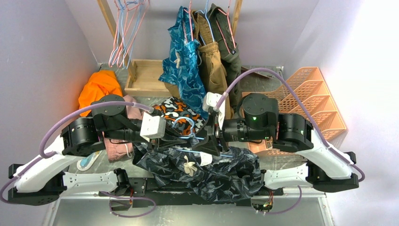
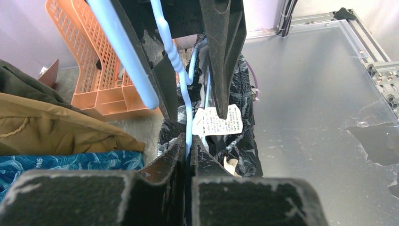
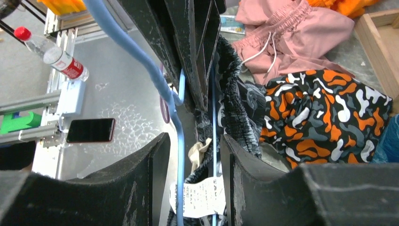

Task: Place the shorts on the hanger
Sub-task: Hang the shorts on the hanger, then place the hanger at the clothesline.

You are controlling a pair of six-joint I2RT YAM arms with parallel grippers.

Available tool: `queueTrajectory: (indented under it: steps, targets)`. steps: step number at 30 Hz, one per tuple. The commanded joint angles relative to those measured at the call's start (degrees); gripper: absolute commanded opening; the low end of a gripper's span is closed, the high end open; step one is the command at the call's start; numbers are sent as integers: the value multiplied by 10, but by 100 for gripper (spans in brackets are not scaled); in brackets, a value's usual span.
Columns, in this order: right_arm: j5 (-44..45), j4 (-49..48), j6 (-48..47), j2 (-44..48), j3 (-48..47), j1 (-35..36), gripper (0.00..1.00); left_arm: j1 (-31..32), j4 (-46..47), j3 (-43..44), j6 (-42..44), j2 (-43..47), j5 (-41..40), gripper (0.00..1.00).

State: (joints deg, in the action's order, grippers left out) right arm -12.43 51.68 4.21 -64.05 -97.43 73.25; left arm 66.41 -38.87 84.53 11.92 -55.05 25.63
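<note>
Grey metal tabletop [image 2: 310,103], pale lilac walls on both sides. At lower centre of the top view we find the shorts [image 1: 207,172], a dark crumpled heap with the cream drawstring showing, between the two arm bases. Part of the fabric is bunched up against the hanger [image 1: 187,125]. A white care label [image 2: 217,120] hangs just beside the hanger's light-blue wire.

The left gripper [image 2: 188,147] is pinched tight on the hanger wire. The right gripper [image 3: 190,153] meets it from the opposite side. Its jaws stand apart, with the wire in the gap, unsqueezed.

Just above the grippers lie black-orange-white blotchy shorts [image 1: 181,110]. At left we note a pink garment [image 1: 115,146] under the left arm and an orange garment [image 1: 99,87] beyond it. A wooden tray [image 1: 146,77] sits behind, and a peach plastic rack [image 1: 313,94] at right. Teal shorts [image 1: 186,61], tan trousers [image 1: 211,61] and an olive garment [image 1: 228,47] hang at top centre, close over the work area. Spare wire hangers [image 1: 124,33] hang at upper left.
</note>
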Motion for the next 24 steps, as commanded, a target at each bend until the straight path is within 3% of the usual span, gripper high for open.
queueTrajectory:
  steps: [1, 8, 15, 18, 19, 20, 22, 24]
  targets:
    - [-5, -89, 21, 18, 16, 2, 48, -2, 48, -4, -7, 9, -10, 7]
    - [3, -147, 36, 24, 41, 1, 46, -2, 60, -18, -12, 25, -17, 7]
    - [-16, -158, 41, 6, 47, 1, 21, -2, 72, -28, -15, 37, -23, 7]
    - [-12, -158, 42, 0, 41, 1, 0, -2, 70, -27, -17, 40, -30, 7]
    - [-8, -157, 43, 0, 35, 2, 0, -2, 69, -26, -20, 40, -42, 7]
    - [-4, -156, 43, -1, 28, 1, 0, -2, 65, -22, -25, 42, -56, 11]
    - [11, -141, 37, -8, -3, 1, 0, -2, 47, -8, -26, 49, -86, 49]
    - [41, -106, 29, -27, -54, 1, 0, -2, 46, 9, -36, 68, -123, 75]
